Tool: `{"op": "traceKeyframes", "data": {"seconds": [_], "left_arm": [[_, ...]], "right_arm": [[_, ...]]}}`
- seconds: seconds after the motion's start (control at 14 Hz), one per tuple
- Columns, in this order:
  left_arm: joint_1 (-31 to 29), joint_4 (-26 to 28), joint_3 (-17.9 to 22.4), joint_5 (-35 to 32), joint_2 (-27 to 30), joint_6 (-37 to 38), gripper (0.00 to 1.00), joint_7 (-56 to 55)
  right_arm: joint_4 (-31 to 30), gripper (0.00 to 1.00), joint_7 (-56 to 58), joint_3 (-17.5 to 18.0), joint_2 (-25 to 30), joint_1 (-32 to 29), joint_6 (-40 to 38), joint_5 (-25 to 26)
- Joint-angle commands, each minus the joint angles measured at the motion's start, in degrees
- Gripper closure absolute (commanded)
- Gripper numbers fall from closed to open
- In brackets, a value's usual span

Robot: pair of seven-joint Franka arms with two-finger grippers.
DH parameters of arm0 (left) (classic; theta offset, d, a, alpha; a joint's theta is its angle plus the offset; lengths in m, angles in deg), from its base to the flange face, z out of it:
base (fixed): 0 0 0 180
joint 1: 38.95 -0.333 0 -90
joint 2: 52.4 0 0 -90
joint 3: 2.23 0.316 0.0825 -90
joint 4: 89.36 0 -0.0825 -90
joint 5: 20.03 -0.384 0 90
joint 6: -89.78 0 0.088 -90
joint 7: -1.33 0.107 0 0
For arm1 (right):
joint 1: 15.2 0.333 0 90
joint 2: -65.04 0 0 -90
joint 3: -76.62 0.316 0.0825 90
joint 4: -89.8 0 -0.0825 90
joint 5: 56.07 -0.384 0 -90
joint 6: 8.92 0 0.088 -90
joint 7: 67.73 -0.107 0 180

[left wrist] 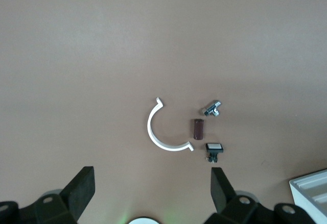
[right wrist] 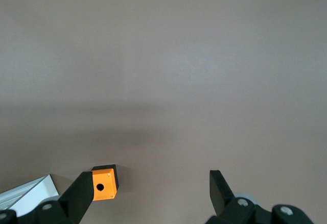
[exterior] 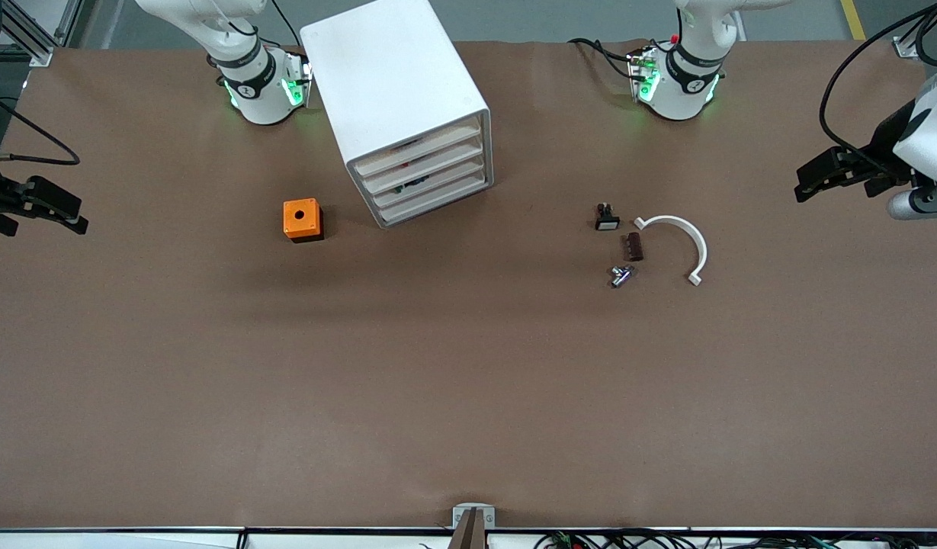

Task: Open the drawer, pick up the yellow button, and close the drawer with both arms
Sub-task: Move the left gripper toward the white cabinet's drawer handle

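**Both end effectors open and empty, cabinet shut**

The brown bench (exterior: 468, 381) carries everything. The white cabinet (exterior: 396, 84) stands between the two arm bases, nearer the right arm's, turned at an angle, with its four tray fronts facing the front camera. The drawer (exterior: 418, 149), the uppermost tray, sits pushed in flush with the three below it. The button cannot be made out; only bits of colour show through the tray gaps.

The left end effector (exterior: 819, 177) hangs over the left arm's end of the bench, fingers (left wrist: 80, 188) spread wide, gripping nothing. The right end effector (exterior: 45, 207) hangs over the right arm's end, likewise spread wide and empty.

An orange cube (exterior: 303, 219) with a hole in its top sits beside the cabinet, toward the right arm's end. Toward the left arm's end lies a white curved clip (exterior: 685, 232). Just beside it are a small black-and-white part (exterior: 607, 218), a dark brown cylinder (exterior: 634, 246) and a small metal piece (exterior: 620, 275), close together but apart.
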Motion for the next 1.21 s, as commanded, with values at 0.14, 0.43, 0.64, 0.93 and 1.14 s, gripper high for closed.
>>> {"op": "traceKeyframes", "data": {"seconds": [0.14, 0.43, 0.64, 0.93, 1.14], "left_arm": [[-0.1, -0.9, -0.1, -0.4, 0.5, 2.4, 0.00, 0.8], [0.3, -0.8, -0.2, -0.3, -0.5, 2.3, 0.00, 0.9], [2.0, -1.0, -0.4, -0.5, -3.4, 2.1, 0.00, 0.9], [5.0, -2.8, -0.6, -0.3, -11.9, 1.0, 0.00, -2.2], [9.6, -5.1, -0.7, 0.0, -20.6, -1.6, 0.00, -17.5]], "right_arm": [[0.6, 0.00, 0.2, 0.8, 0.2, -0.7, -0.6, 0.7], [1.1, 0.00, 0.1, 0.8, 0.2, -0.8, -0.6, 0.7], [1.1, 0.00, 0.2, 0.8, 0.2, -0.7, -0.7, 0.7], [1.2, 0.00, 0.2, 1.1, 0.2, -0.5, -1.1, 0.7], [1.8, 0.00, 0.3, 1.1, 0.2, -0.4, -1.7, 0.6]]}}
